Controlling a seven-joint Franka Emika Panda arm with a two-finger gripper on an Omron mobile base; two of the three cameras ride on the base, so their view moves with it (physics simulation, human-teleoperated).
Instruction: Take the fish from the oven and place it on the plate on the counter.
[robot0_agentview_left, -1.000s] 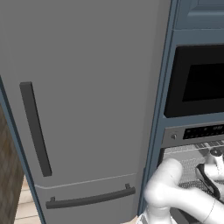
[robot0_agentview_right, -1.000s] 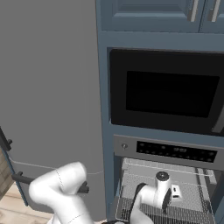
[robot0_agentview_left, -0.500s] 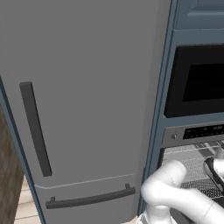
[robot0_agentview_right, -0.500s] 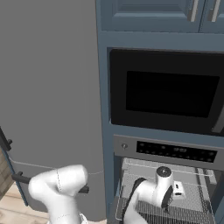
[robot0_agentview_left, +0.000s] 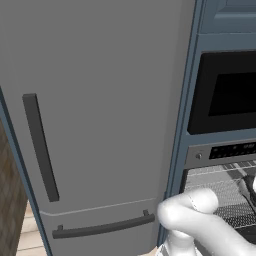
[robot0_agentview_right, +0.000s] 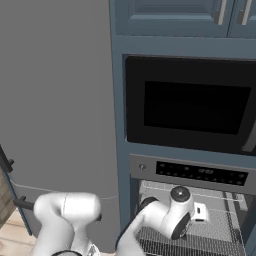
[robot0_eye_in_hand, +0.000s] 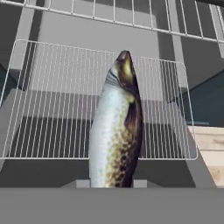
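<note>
Fish (robot0_eye_in_hand: 116, 131) seemingly in closed jaws, above oven (robot0_agentview_right: 192, 172) wire rack (robot0_eye_in_hand: 52, 105)

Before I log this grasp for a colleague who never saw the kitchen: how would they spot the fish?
Find the oven under the black-windowed appliance, beside the tall grey fridge. Its cavity holds wire racks; the fish stands out before them, in the gripper. It is slim, silvery and dark-edged, against bare wire.

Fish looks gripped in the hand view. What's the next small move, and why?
Probably draw the hand straight back out of the oven. The fish sits upright between the fingers above the wire rack, apparently lifted, and the plate is not in sight yet.
</note>
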